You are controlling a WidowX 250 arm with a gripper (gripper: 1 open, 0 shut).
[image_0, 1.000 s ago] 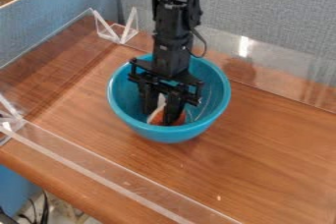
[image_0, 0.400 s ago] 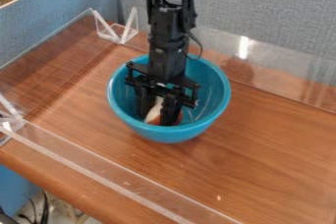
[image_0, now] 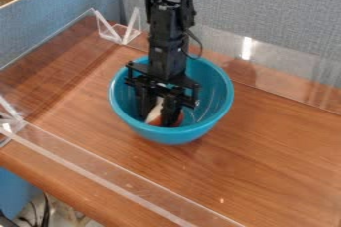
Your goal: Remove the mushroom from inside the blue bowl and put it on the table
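The blue bowl (image_0: pixel 206 112) sits in the middle of the wooden table (image_0: pixel 266 161). My black gripper (image_0: pixel 160 110) reaches straight down into the bowl. Between its fingers I see the mushroom (image_0: pixel 158 114), a cream stem with a bit of reddish-brown beside it at the bowl's bottom. The fingers are drawn in against it, shut on the mushroom. Most of the mushroom's cap is hidden by the fingers.
Clear acrylic panels (image_0: pixel 67 47) edge the table on the left, back and front. A blue-grey wall stands behind. Bare wood lies to the right and in front of the bowl.
The fingers have closed in on the mushroom inside the bowl. The arm has shifted a little to the left.
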